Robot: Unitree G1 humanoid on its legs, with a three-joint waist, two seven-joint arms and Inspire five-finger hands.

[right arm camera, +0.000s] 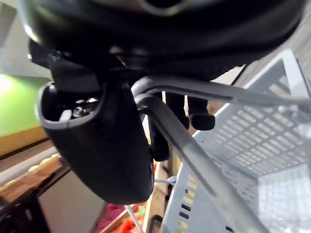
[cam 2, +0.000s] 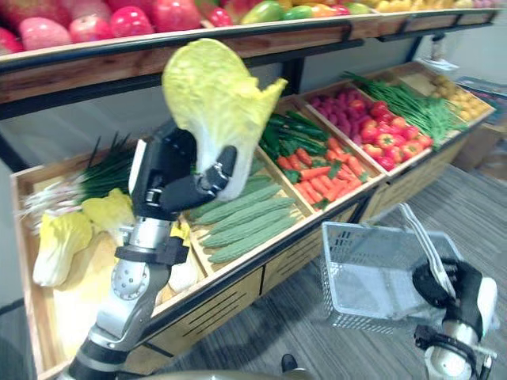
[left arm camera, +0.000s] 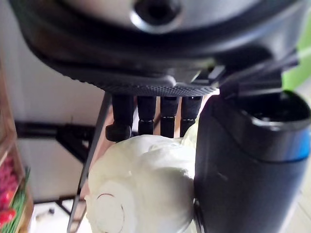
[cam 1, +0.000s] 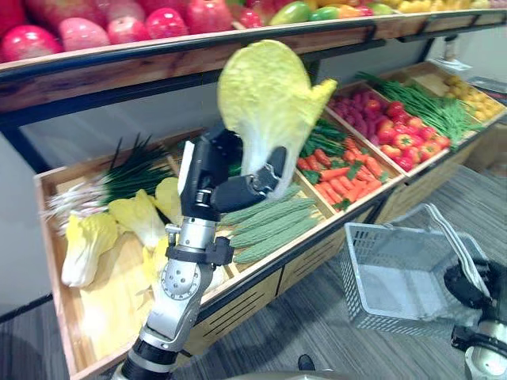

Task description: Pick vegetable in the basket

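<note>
Grips a napa cabbage (cam 1: 265, 99) in the left hand (cam 1: 218, 186), high above the wooden stand (cam 1: 238, 305), over its compartment of green gourds (cam 1: 265, 222). Curls fingers (left arm camera: 146, 114) over the white stem end and presses the thumb (left arm camera: 243, 170) against its side. Points the yellow leafy end upward, clear of the stand, with the shelf of red fruit (cam 1: 158, 24) behind it, above the stand. Shows, from the left wrist, the pale cut base (left arm camera: 141, 194) seated close against the palm.

Has more cabbages (cam 1: 87, 241) lying in the stand's left compartment beside green onions (cam 1: 131, 170), with carrots (cam 1: 341, 178) and red peppers (cam 1: 408, 142) toward the stand's right end.

Carries the plastic basket (cam 1: 380, 269) in the right hand (cam 2: 455, 289), in front of the stand and lower than its front edge, over grey floor (cam 1: 317, 317). Hooks that hand's fingers round both handles (right arm camera: 194, 145), closed tight on them. Holds the cabbage well apart from the basket, up and to its left, outside it.
</note>
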